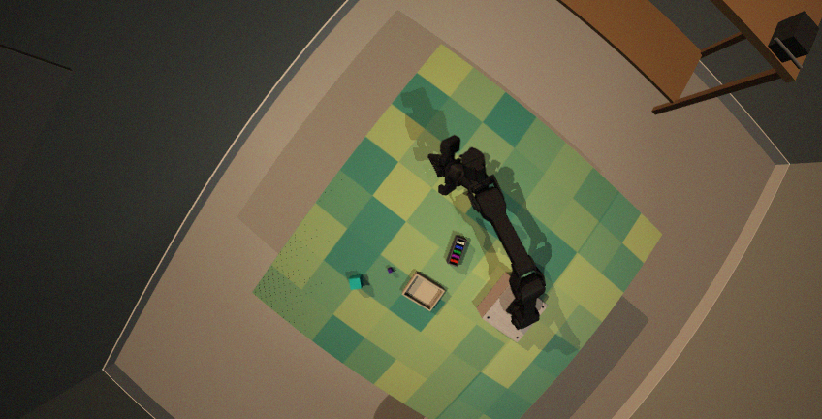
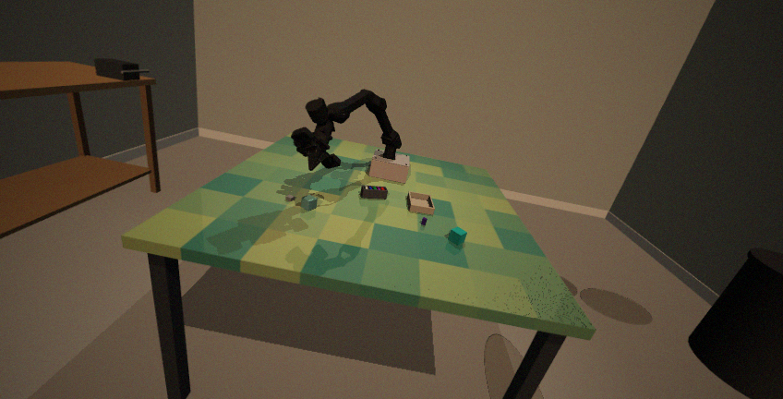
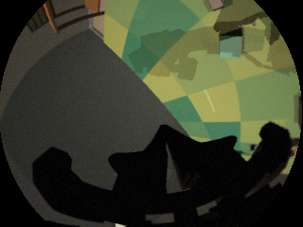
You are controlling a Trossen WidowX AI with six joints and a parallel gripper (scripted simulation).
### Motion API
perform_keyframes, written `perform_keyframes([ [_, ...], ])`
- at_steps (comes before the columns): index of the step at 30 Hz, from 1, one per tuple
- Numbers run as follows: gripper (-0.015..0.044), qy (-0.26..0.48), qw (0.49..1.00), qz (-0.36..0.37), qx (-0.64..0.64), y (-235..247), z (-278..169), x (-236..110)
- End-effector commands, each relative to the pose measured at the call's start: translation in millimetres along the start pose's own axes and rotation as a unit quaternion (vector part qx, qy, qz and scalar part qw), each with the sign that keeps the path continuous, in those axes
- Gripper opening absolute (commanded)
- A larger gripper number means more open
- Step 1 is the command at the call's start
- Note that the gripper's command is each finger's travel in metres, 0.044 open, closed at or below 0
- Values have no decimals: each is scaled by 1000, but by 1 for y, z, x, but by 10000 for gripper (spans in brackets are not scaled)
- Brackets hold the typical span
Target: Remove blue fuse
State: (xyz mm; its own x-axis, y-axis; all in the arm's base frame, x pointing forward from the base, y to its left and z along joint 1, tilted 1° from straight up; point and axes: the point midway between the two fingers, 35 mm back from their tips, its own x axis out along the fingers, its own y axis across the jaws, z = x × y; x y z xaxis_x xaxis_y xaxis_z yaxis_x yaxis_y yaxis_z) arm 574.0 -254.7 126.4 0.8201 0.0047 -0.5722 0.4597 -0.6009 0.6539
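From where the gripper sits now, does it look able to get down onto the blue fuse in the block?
Probably yes. The gripper is shut, holds nothing, and hangs away from the fuse block. Nothing stands over the blue fuse, but neighbouring fuses flank it closely.

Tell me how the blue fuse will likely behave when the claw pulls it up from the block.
The blue fuse looks small and blocky, so probably rigid and light. Packed tightly between neighbouring fuses in the fuse block, it may bind if pulled crooked. Its tiny faces could slip from the claw, now shut and well away.
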Motion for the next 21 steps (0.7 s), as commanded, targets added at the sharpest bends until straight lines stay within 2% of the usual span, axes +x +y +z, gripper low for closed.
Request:
perform_keyframes([
  [1,26,-1,1000,-3,-8,-2,-1,0],
  [3,66,-11,997,-26,-68,-19,-5,-1],
  [6,66,-24,974,-83,-208,-58,-14,-5],
  [9,66,-21,927,-144,-345,-98,-21,-15],
  [14,66,20,794,-243,-556,-166,-29,-41],
  [21,66,101,609,-322,-718,-229,-30,-77],
])
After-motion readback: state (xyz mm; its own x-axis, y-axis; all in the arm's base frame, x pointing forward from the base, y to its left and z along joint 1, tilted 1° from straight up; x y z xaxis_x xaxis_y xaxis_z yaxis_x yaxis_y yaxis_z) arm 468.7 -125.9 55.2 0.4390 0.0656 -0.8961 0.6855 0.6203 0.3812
